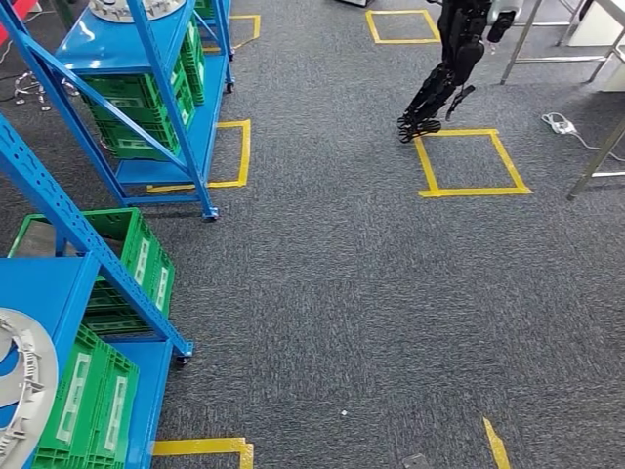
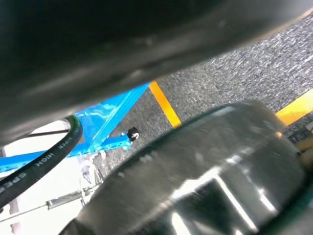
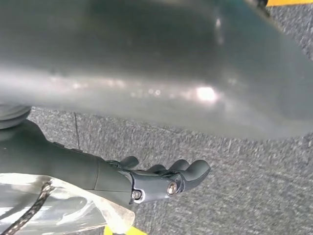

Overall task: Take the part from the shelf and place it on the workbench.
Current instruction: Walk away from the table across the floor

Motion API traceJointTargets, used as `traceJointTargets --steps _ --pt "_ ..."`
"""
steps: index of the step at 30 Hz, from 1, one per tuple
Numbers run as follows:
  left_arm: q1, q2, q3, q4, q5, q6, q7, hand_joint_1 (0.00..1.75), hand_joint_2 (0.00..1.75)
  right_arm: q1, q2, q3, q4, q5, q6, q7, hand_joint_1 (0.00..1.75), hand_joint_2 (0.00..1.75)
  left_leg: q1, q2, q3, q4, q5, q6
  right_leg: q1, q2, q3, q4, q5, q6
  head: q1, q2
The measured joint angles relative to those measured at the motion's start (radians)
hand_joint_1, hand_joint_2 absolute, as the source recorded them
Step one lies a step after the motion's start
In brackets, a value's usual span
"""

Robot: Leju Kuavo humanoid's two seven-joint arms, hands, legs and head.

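The part, a flat silver ring (image 1: 20, 376) with ribbed edges, lies on the top board of the near blue shelf (image 1: 52, 283) at the lower left of the head view. A second silver ring (image 1: 133, 8) lies on the far blue shelf (image 1: 118, 49). My right hand (image 3: 162, 178) hangs over grey carpet in the right wrist view, its dark fingers (image 3: 191, 171) stretched out with nothing in them. A blue shelf frame (image 2: 107, 122) stands close by in the left wrist view.
Green crates (image 1: 96, 391) fill the lower boards of both shelves. Yellow tape squares (image 1: 472, 161) mark the grey carpet. Another dark robot (image 1: 449, 68) stands at the back right beside metal table legs (image 1: 523, 39). A white cable (image 1: 563, 125) lies on the floor there.
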Motion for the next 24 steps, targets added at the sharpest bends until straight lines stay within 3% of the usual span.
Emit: traceJointTargets --steps 1,3,5,6,7,8,9,11,13,14,16,18,20,22,23,24 --pt "0.001 0.0 0.001 0.0 0.0 0.0 0.0 0.0 0.0 -0.003 0.0 0.0 0.0 0.0 0.0 0.0 0.0 0.0 0.0 -0.009 0.001 -0.002 0.001 0.007 -0.003 0.006 0.002 0.005 -0.007 0.006 0.001 0.0" --pt "0.001 0.0 0.004 0.0 0.0 0.0 0.0 0.0 0.0 -0.006 0.0 0.0 0.0 0.0 0.0 0.0 0.0 0.0 0.003 -0.029 0.002 -0.007 0.007 0.019 -0.008 0.053 -0.022 0.063 -0.048 0.014 0.004 0.0" --pt "-0.001 0.0 0.005 -0.001 -0.001 0.0 0.0 0.0 0.0 -0.003 0.0 0.0 0.0 0.0 0.0 0.0 0.0 0.0 0.003 -0.05 0.0 -0.007 0.008 0.026 -0.011 0.105 -0.089 0.201 -0.114 0.016 0.007 0.0" --pt "-0.001 0.0 0.005 -0.001 -0.001 0.0 0.0 0.0 0.0 -0.001 0.0 0.0 0.0 0.0 0.0 0.0 0.0 0.0 0.003 -0.063 0.0 -0.007 0.007 0.028 -0.011 0.115 -0.124 0.266 -0.135 0.017 0.007 0.0" --pt "-0.001 0.0 0.005 -0.001 -0.001 0.0 0.0 0.0 0.0 0.001 0.0 0.0 0.0 0.0 0.0 0.0 0.0 0.0 0.002 -0.077 0.0 -0.007 0.007 0.028 -0.011 0.119 -0.147 0.302 -0.137 0.016 0.007 0.0" --pt "-0.001 0.0 0.005 -0.001 -0.001 0.0 0.0 0.0 0.0 0.003 0.0 0.0 0.0 0.0 0.0 0.0 0.0 0.0 0.002 -0.092 0.001 -0.006 0.007 0.028 -0.011 0.121 -0.153 0.298 -0.118 0.015 0.007 0.0" --pt "-0.001 0.0 0.006 -0.001 -0.001 0.0 0.0 0.0 0.0 0.003 0.0 0.0 0.0 0.0 0.0 0.0 0.0 0.0 0.002 -0.107 0.003 -0.006 0.007 0.027 -0.011 0.125 -0.138 0.252 -0.08 0.013 0.007 0.0" --pt "-0.003 -0.001 0.006 -0.001 -0.001 0.0 0.0 0.0 0.0 0.003 0.0 0.0 0.001 0.0 0.0 0.0 0.0 0.0 0.001 -0.134 0.004 -0.004 0.004 0.022 -0.015 0.172 -0.084 0.111 -0.003 0.008 0.007 0.0" --pt "-0.004 -0.002 0.006 -0.001 -0.001 0.0 0.0 0.0 0.0 0.004 0.0 0.0 0.001 0.0 0.0 0.0 0.0 0.0 0.003 -0.158 -0.002 -0.001 0.004 0.012 -0.018 0.216 -0.046 0.029 0.022 0.005 0.006 0.0" --pt "-0.004 -0.002 0.006 -0.002 -0.002 0.0 0.0 0.0 0.0 0.005 0.0 0.0 0.001 0.0 0.0 0.0 0.0 0.0 0.004 -0.169 -0.007 0.0 0.006 0.005 -0.017 0.221 -0.041 0.022 0.018 0.003 0.006 0.0" --pt "-0.002 -0.002 0.009 -0.002 -0.005 0.0 0.0 0.0 0.0 0.005 0.0 0.0 0.001 0.001 0.0 0.0 0.0 0.0 0.009 -0.185 -0.013 0.001 0.008 -0.009 -0.016 0.197 -0.036 0.017 0.02 -0.007 0.006 0.0" --pt "-0.001 -0.002 0.013 -0.002 -0.01 -0.001 0.0 0.0 0.0 0.003 0.001 0.0 0.001 0.002 -0.001 -0.001 0.0 0.0 0.006 -0.15 -0.032 0.041 -0.019 -0.017 -0.017 0.168 -0.03 0.007 0.024 -0.018 0.002 0.0" --pt "-0.003 -0.001 0.016 -0.002 -0.016 -0.001 -0.001 0.0 0.0 0.004 0.001 0.0 0.001 0.003 -0.001 -0.002 0.0 0.0 0.003 -0.09 -0.083 0.154 -0.079 -0.022 -0.015 0.134 -0.025 0.004 0.022 -0.025 -0.003 0.0" --pt "-0.004 -0.001 0.021 -0.003 -0.023 -0.002 -0.001 0.0 0.0 0.007 0.001 0.0 0.001 0.006 -0.002 -0.001 0.0 0.0 0.003 -0.063 -0.133 0.264 -0.119 -0.024 -0.011 0.099 -0.022 0.004 0.018 -0.029 -0.004 0.0" --pt "-0.003 -0.001 0.024 -0.003 -0.027 -0.002 -0.002 0.0 0.0 0.008 0.001 0.0 0.001 0.007 -0.004 -0.001 0.0 0.0 0.003 -0.057 -0.138 0.276 -0.114 -0.023 -0.01 0.083 -0.02 0.004 0.015 -0.03 -0.004 0.0" --pt "-0.002 -0.001 0.028 -0.003 -0.032 -0.002 -0.002 0.0 0.0 0.007 0.001 0.0 0.001 0.009 -0.005 -0.001 0.0 0.0 0.003 -0.052 -0.122 0.249 -0.09 -0.021 -0.009 0.069 -0.018 0.005 0.013 -0.029 -0.004 0.0"
